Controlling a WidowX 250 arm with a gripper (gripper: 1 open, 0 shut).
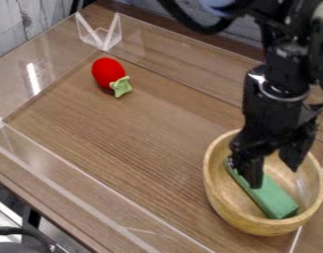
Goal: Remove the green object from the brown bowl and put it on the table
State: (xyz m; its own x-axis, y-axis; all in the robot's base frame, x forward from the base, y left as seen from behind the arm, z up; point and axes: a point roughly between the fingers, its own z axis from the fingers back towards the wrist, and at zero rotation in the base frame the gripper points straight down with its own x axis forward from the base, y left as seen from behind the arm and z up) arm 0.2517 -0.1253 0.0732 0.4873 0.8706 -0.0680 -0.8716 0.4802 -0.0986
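Note:
The green object [271, 199], a flat light green block, lies inside the brown bowl [224, 197] at the front right of the table [124, 148]. My gripper [274, 169] has come down into the bowl, open, with the left finger over the block's upper end and the other to its right. The fingers [247, 165] hide that end of the block. Nothing is held.
A red strawberry toy [110, 73] with a green leafy top lies at the back left. Clear plastic walls [39, 163] run along the table's edges, with a folded clear piece [98, 33] at the back.

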